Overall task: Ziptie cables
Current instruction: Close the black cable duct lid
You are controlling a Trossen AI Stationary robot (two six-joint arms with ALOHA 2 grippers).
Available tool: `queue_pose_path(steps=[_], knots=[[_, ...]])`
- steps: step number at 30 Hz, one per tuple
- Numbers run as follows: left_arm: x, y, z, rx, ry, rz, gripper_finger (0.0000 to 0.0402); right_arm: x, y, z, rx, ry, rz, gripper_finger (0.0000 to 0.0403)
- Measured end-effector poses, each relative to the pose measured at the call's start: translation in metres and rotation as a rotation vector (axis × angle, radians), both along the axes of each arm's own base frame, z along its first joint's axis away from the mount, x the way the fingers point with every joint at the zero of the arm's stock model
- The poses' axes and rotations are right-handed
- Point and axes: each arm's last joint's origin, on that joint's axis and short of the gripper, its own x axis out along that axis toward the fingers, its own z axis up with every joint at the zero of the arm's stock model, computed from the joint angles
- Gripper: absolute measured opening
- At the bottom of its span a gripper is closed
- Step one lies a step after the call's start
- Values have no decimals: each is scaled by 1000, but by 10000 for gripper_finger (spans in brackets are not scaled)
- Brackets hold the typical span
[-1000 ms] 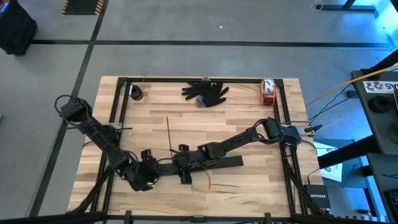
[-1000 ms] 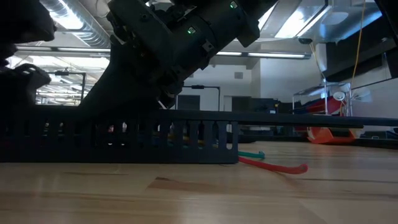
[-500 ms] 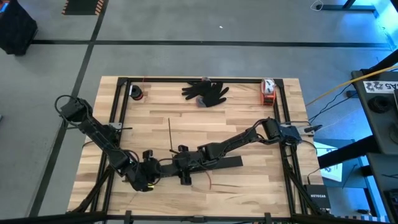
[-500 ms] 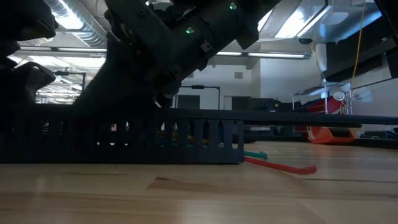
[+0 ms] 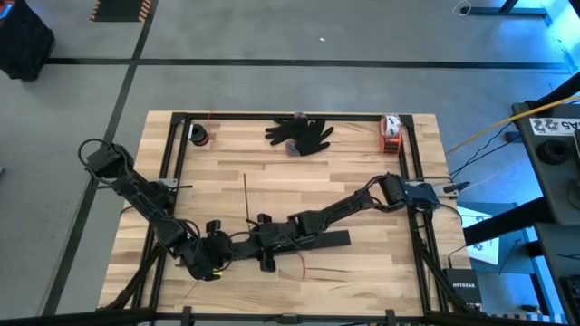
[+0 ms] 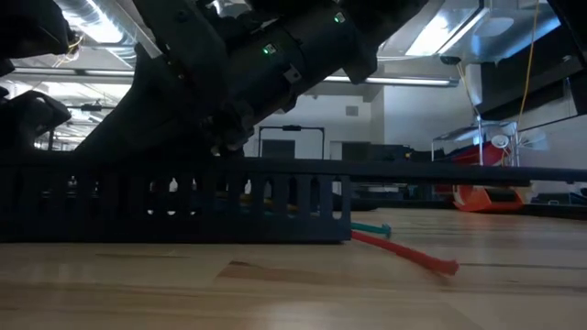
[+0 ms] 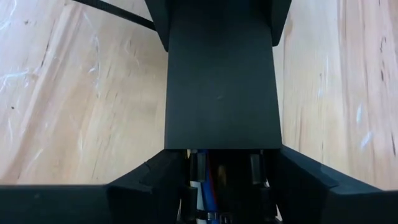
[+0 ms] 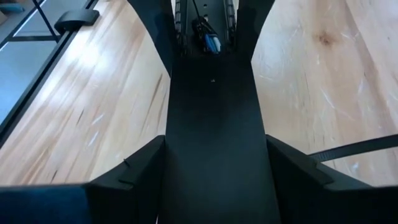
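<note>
Both grippers met at the table's near middle: the left gripper (image 5: 237, 248) and right gripper (image 5: 270, 244) each clasped the slotted black bar (image 6: 183, 202) near the same end. The cables (image 6: 404, 251) lay inside it (a red end trailing out), while the ziptie (image 5: 246, 196) stuck out from the bar at the right gripper. Holding the bar level seemed wise.

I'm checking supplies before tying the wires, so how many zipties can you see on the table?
1. The ziptie sticks out straight from the black bar at the right gripper, over the wood near the table's middle, on the near side of the black glove. More could be hidden from view.
</note>
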Motion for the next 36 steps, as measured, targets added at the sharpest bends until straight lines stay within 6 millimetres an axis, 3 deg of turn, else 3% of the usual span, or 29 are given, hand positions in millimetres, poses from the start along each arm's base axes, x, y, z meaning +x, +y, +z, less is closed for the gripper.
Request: queue_pose_path(steps=[5,12,29,32,36], knots=[[-2,2,8,-45,10,26,196,-1,-1,-1,0,33,10,225],[-8,8,36,21,92,7,196,0,-3,2,-16,20,-8,225],[-8,11,35,-36,142,37,199,1,-3,2,-31,-10,-41,225],[-6,13,35,-66,172,32,224,1,-2,1,-35,-11,-46,225],[-4,15,35,-80,184,19,293,0,-3,-2,-49,5,-57,225]])
